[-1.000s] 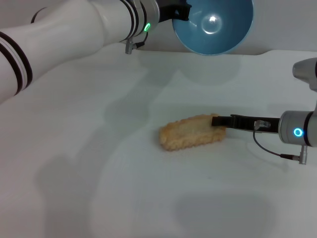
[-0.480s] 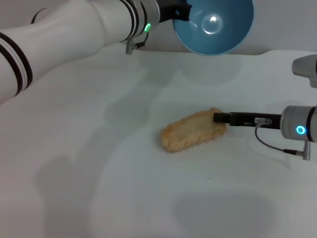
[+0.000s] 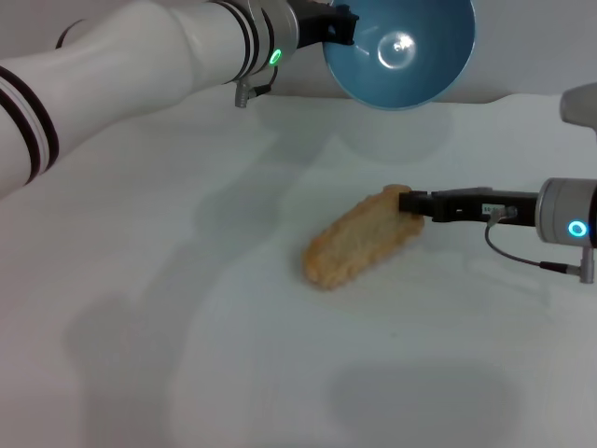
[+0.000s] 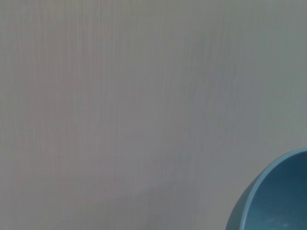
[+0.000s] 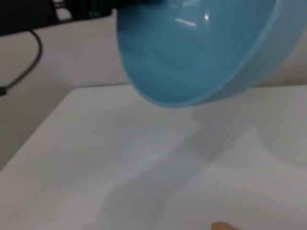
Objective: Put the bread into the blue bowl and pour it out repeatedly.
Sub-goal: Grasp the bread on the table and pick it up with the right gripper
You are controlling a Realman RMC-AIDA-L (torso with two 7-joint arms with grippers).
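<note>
- High above the far edge of the counter point(image 3: 140, 280), the left tool point(image 3: 338, 26) is clamped on the rim of the blue bowl point(image 3: 399, 49), tipped on its side, hollow facing forward.
- Mid-counter, the bread point(image 3: 362, 247) lies diagonally, pale underside up.
- At its far right end, the right tool point(image 3: 410, 202) has its fingers closed on the bread.
</note>
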